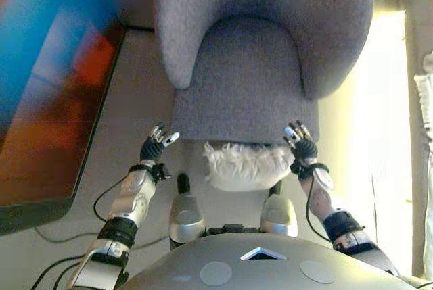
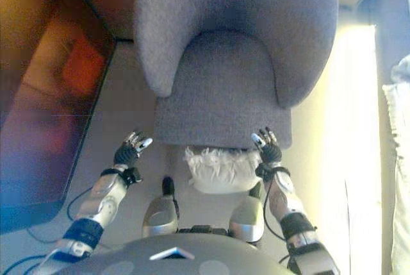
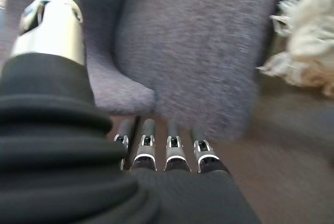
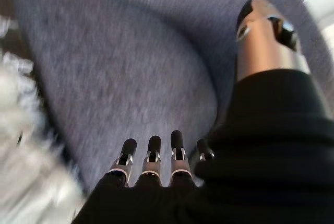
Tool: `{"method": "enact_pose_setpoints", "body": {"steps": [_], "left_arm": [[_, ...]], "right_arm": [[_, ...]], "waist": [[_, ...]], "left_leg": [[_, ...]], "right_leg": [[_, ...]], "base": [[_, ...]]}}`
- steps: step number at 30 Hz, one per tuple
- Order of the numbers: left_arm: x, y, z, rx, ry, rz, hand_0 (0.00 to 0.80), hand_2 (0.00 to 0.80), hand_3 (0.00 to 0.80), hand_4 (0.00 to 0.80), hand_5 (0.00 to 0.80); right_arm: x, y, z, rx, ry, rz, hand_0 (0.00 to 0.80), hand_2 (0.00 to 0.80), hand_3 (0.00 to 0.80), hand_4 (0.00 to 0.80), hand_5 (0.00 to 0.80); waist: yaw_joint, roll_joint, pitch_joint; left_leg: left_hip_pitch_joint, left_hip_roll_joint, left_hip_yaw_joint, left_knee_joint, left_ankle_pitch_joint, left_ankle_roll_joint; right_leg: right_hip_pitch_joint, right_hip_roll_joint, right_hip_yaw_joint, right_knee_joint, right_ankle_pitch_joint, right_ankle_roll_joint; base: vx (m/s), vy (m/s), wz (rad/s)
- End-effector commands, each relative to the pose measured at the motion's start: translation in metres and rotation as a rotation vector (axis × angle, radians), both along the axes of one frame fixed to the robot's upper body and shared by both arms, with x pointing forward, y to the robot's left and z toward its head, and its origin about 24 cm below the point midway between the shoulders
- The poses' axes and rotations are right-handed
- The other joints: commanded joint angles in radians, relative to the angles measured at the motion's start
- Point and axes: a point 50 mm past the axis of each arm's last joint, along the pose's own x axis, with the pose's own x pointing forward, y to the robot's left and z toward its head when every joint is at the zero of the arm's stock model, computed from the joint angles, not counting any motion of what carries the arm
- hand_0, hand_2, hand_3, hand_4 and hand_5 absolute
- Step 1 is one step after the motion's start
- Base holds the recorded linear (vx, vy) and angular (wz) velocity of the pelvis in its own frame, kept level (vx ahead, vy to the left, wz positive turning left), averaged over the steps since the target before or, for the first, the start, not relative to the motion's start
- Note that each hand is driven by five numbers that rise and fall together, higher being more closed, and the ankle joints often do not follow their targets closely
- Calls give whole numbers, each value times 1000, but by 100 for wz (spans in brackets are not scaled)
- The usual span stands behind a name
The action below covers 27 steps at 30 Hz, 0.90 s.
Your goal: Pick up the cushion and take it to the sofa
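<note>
A white fluffy cushion (image 1: 240, 165) lies on the floor against the front of a grey armchair-style sofa (image 1: 250, 80), just below its seat edge. My left hand (image 1: 158, 144) hovers to the cushion's left, near the seat's front corner, open and empty. My right hand (image 1: 301, 144) hovers at the cushion's right end, also open and empty. Neither hand touches the cushion. In the left wrist view the cushion (image 3: 305, 51) shows past the straight fingers (image 3: 175, 151), beside the sofa (image 3: 193, 41). In the right wrist view the cushion (image 4: 21, 177) shows at the side of the seat (image 4: 115, 78).
A dark glossy panel (image 1: 47, 107) with coloured reflections stands along the left. A bright strip of floor (image 1: 379, 134) runs down the right of the sofa, with something white (image 1: 425, 101) at the right edge.
</note>
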Motion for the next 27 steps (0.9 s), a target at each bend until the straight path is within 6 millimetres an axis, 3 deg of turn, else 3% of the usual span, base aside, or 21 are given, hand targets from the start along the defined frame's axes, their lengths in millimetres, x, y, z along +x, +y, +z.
{"method": "enact_pose_setpoints", "body": {"steps": [1, 7, 13, 20, 24, 27], "left_arm": [[18, 4, 17, 64, -92, 49, 0, 0, 0, 0, 0], [30, -6, 27, 29, -143, 22, 0, 0, 0, 0, 0], [14, -1, 24, -51, -136, -17, 0, 0, 0, 0, 0], [-8, 8, 4, 14, -31, -27, 0, 0, 0, 0, 0], [8, 5, 4, 80, -20, -27, 0, 0, 0, 0, 0], [33, -7, 14, 130, -69, -26, 0, 0, 0, 0, 0]], "right_arm": [[20, -14, 27, -86, -120, -95, 0, 0, 0, 0, 0], [32, -10, 37, -77, -172, -64, 0, 0, 0, 0, 0], [15, -1, 30, -6, -189, -6, 0, 0, 0, 0, 0], [2, -1, 15, -27, -98, -13, 0, 0, 0, 0, 0], [13, -6, 14, -81, -66, -45, 0, 0, 0, 0, 0], [31, -9, 22, -133, -67, -96, 0, 0, 0, 0, 0]], "waist": [[-5, -29, 34], [6, -27, 74], [17, -42, 44], [26, -53, 5], [27, -52, 35], [22, -48, 79]], "left_leg": [[-106, 66, -70, 133, -4, -4], [-154, 54, -92, 134, 9, -4], [-108, 57, -82, 91, 27, 0], [-62, 85, -80, 92, 26, -5], [-129, 103, -97, 124, 28, -16], [-211, 101, -108, 158, 30, -23]], "right_leg": [[-76, -107, 75, 30, 105, 21], [-120, -111, 78, 37, 117, 22], [-46, -109, 59, -11, 120, 31], [32, -89, 50, -35, 103, 40], [-20, -86, 52, -9, 99, 41], [-102, -93, 57, 22, 105, 41]], "base": [[-143, -24, 1], [-63, 1, -1], [65, -22, 2], [143, -34, 0], [-73, -73, -5], [-174, -64, -2]]}}
